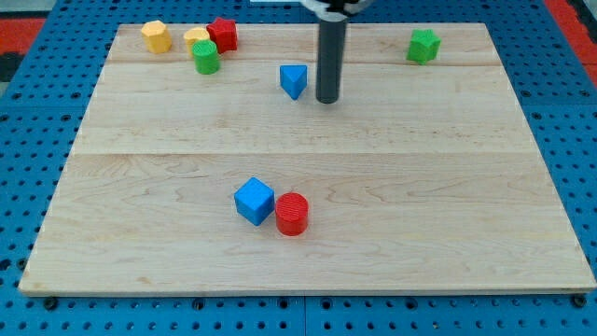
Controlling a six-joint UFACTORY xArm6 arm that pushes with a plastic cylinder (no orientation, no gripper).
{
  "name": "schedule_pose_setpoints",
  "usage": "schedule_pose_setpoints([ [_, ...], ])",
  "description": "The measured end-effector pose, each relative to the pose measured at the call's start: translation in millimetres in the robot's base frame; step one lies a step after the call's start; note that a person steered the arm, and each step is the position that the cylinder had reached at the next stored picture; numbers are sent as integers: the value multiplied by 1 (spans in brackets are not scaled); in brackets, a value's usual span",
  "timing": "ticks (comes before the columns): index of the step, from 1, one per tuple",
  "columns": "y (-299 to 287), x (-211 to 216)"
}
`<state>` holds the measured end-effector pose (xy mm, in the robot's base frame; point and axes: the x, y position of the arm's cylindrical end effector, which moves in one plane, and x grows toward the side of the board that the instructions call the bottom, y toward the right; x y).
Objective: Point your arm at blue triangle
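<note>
Camera view. A wooden desk [448, 215] of pale planks is lying on a blue pegboard [28, 140] and filling most of the view. The dark rod [328, 56] is coming down from the view's top, and my tip [326, 100] is resting on the desk just to the view's right of the blue triangle [294, 80], near it but with a narrow strip of bare wood showing between them. The arm is carrying no gripper, only this rod, so nothing is being grasped. The blue triangle is sitting in the upper middle of the desk, apart from all other blocks.

Toward the view's top left, four blocks are clustering: a yellow block [157, 35] is standing slightly apart at the left; a second yellow block [195, 38], a red block [223, 34] and a green cylinder [206, 57] are sitting close together, though whether they are touching cannot be told. At the view's top right, a green block [423, 45] is standing alone, well apart from the tip.

In the lower middle, a blue cube [254, 201] and a red cylinder [292, 214] are sitting side by side, seemingly touching, with the cylinder to the view's right. Both are lying well apart from the tip.

No brand, label or legible writing is appearing on any surface.
</note>
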<state>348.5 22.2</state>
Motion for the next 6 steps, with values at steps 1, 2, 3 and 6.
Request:
schedule_pose_setpoints([
  [1, -12, 14],
  [2, -30, 21],
  [3, -52, 21],
  [6, -88, 27],
])
